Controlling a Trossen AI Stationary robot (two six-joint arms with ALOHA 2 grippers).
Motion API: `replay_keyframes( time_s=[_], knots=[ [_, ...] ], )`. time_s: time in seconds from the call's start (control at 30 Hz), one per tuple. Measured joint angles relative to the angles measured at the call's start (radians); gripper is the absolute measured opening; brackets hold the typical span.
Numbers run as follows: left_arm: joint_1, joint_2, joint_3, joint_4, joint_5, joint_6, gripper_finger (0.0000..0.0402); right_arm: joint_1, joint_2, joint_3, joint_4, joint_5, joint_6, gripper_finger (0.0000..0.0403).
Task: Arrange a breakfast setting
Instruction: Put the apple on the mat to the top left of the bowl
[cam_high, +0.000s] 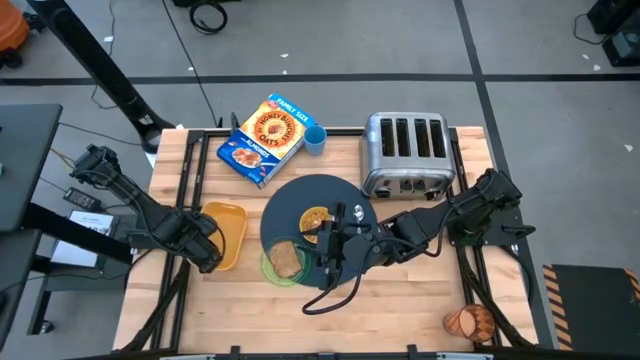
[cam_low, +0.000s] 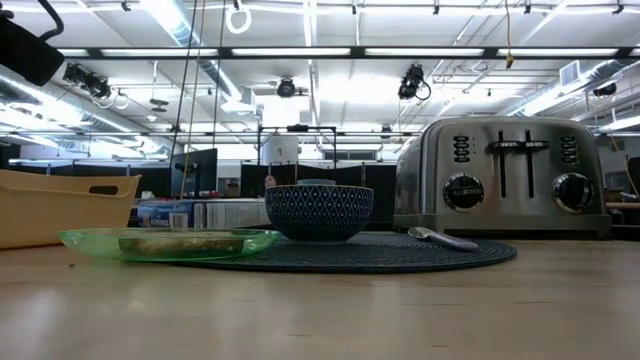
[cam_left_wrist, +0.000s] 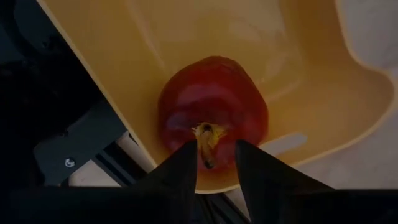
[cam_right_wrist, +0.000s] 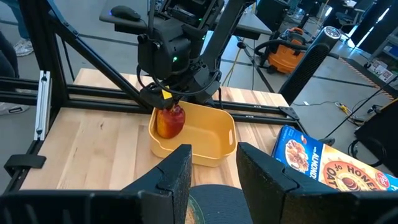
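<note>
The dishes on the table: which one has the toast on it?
The translucent green plate, at the round mat's near left edge, carries the toast slice. The cereal bowl on the mat and the yellow tub hold none.

Your clearest passage is the bare table (cam_high: 400, 300) in front of the mat (cam_high: 310, 200); behind it, the toaster (cam_high: 405, 150) and cereal box (cam_high: 262, 138) block access.

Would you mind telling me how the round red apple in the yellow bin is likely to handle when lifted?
The round red apple looks smooth and glossy, so it may slip. Its shape would probably let it roll inside the yellow plastic bin. The left gripper straddles only the thin stem, likely a weak hold.
</note>
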Motion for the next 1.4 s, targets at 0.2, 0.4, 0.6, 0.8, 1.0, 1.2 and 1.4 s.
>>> replay_keyframes(
  time_s=[0.2, 0.4, 0.6, 0.8, 1.0, 1.2, 1.4],
  knots=[
    [0.011, 0.0, 0.0, -0.001, -0.022, -0.007, 0.0107, -0.005, 0.0, 0.0, 0.0, 0.0, 0.0, 0.0134],
    [0.042, 0.0, 0.0, -0.007, -0.002, 0.004, 0.0089, -0.014, 0.0, 0.0, 0.0, -0.023, 0.0, 0.0134],
    [0.046, -0.001, 0.0, -0.04, 0.026, 0.005, 0.0072, -0.018, 0.0, 0.0, 0.0, -0.03, 0.0, 0.0134],
    [0.046, -0.001, 0.0, -0.019, 0.027, 0.014, 0.0062, -0.023, 0.0, 0.0, 0.0, -0.045, 0.0, 0.0134],
    [0.046, -0.001, 0.0, -0.013, 0.027, 0.026, 0.0032, -0.024, 0.0, 0.0, 0.0, -0.046, 0.0, 0.0134],
    [0.046, -0.001, 0.0, -0.01, 0.019, 0.024, 0.0018, -0.024, 0.0, 0.0, 0.0, -0.046, 0.0, 0.0134],
    [0.046, 0.003, 0.0, 0.028, 0.009, 0.023, 0.0023, -0.024, 0.0, 0.0, -0.001, -0.046, -0.013, 0.0134]
  ],
)
